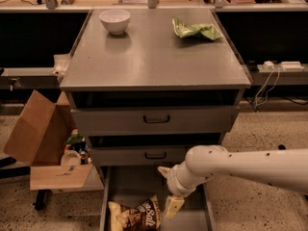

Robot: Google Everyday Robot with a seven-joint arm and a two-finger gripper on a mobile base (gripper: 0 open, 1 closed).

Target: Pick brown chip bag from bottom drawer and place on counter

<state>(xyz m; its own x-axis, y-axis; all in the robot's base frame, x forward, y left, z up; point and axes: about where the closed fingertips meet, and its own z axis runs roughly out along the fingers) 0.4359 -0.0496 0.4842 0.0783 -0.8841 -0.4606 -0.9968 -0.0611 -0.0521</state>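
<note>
A grey metal cabinet stands in the middle of the room. Its bottom drawer (130,186) is pulled open toward the viewer. The brown chip bag (137,215) lies on the drawer floor, at the front left of the cabinet. A white robot arm (240,170) reaches in from the cabinet's right side, and its gripper (173,207) points down into the drawer, just beside the bag's right edge. The gripper is open, and it holds nothing visible. On the counter (154,61), the cabinet's top, a white bowl (114,20) sits at the back left and a green bag (196,30) at the back right. An open cardboard box (33,134) stands left of the cabinet.
</note>
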